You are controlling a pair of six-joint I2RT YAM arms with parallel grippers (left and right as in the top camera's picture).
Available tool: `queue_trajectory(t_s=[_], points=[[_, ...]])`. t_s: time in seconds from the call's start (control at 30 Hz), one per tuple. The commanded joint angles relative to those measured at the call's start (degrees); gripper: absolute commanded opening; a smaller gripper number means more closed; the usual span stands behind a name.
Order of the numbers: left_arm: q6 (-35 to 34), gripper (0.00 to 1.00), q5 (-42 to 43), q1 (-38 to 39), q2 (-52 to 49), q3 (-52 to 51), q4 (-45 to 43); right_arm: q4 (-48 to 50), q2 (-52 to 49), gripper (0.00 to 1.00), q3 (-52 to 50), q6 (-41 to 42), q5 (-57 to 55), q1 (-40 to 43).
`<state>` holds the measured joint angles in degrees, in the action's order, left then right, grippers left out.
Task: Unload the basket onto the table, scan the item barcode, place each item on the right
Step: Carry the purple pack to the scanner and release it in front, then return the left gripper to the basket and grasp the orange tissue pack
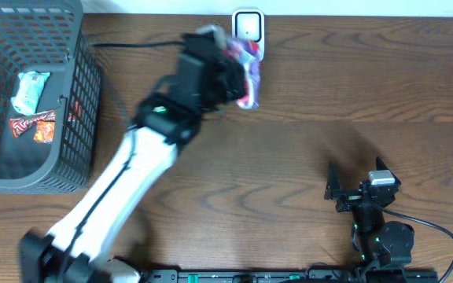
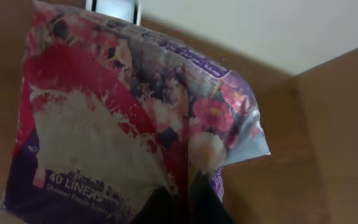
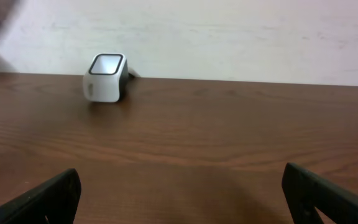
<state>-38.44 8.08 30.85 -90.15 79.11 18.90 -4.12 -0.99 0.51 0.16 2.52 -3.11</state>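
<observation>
1. At upper centre of the overhead frame, your left gripper point(image 1: 225, 79) is pinched shut on the liner pack point(image 1: 246, 67), just below the barcode scanner point(image 1: 248, 23).
2. You grip only one edge of a soft bag, so it may sag or slip, and its barcode may face away from the scanner.
3. Only the left wrist view shows the pinch and print, with no barcode visible. The right wrist view shows the scanner's window and your right gripper point(image 3: 182, 200), wide and empty.
</observation>
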Motion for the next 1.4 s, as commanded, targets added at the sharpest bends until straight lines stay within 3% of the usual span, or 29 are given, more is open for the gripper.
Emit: queue_trajectory(t_s=[0.0, 0.17, 0.33, 0.37, 0.43, 0.53, 0.6, 0.63, 0.83, 1.0, 1.1, 1.2, 1.37], points=[[-3.3, 0.07, -5.0, 3.1, -4.9, 0.2, -2.3, -0.1, 0.3, 0.99, -0.2, -0.6, -0.5, 0.5], [-8.9, 0.07, -12.0, 5.2, -13.1, 0.2, -4.8, -0.1, 0.3, 0.99, -0.2, -0.6, -0.5, 0.5], [-12.5, 0.08, -12.7, 5.2, -18.9, 0.2, -5.6, -0.1, 0.3, 0.99, -0.2, -0.6, -0.5, 0.5], [-12.5, 0.14, -12.6, 5.2, -19.6, 0.2, -5.6, -0.1, 0.3, 0.99, -0.2, -0.6, -0.5, 0.5], [-12.5, 0.41, -12.6, 5.2, -20.3, 0.2, -5.8, -0.1, 0.3, 0.99, -0.2, -0.6, -0.5, 0.5], [-11.5, 0.51, -12.1, 5.2, -19.8, 0.2, -7.3, -0.1, 0.3, 0.99, -0.2, -0.6, -0.5, 0.5], [-9.7, 0.65, -11.3, 5.1, -18.5, 0.3, -8.8, -0.1, 0.3, 0.99, -0.2, -0.6, -0.5, 0.5], [-8.6, 0.67, -11.3, 5.1, -17.4, 0.5, -9.4, -0.1, 0.3, 0.99, -0.2, -0.6, -0.5, 0.5], [2.7, 0.82, -11.4, 4.1, -6.3, 0.7, -12.0, -0.1, 0.3, 0.99, -0.2, -0.6, -0.5, 0.5], [18.2, 0.84, -14.9, 0.7, 6.4, 0.7, -11.7, -0.1, 0.3, 0.99, -0.2, -0.6, -0.5, 0.5], [28.1, 0.84, -22.9, -2.8, 12.7, 0.7, -11.6, -0.1, 0.3, 0.99, -0.2, -0.6, -0.5, 0.5], [34.9, 0.84, -33.2, -9.2, 18.3, 0.7, -12.1, -0.1, 0.3, 0.99, -0.2, -0.6, -0.5, 0.5], [41.2, 0.84, -34.7, -25.5, 22.8, 0.7, -10.8, -0.1, 0.3, 0.99, -0.2, -0.6, -0.5, 0.5]])
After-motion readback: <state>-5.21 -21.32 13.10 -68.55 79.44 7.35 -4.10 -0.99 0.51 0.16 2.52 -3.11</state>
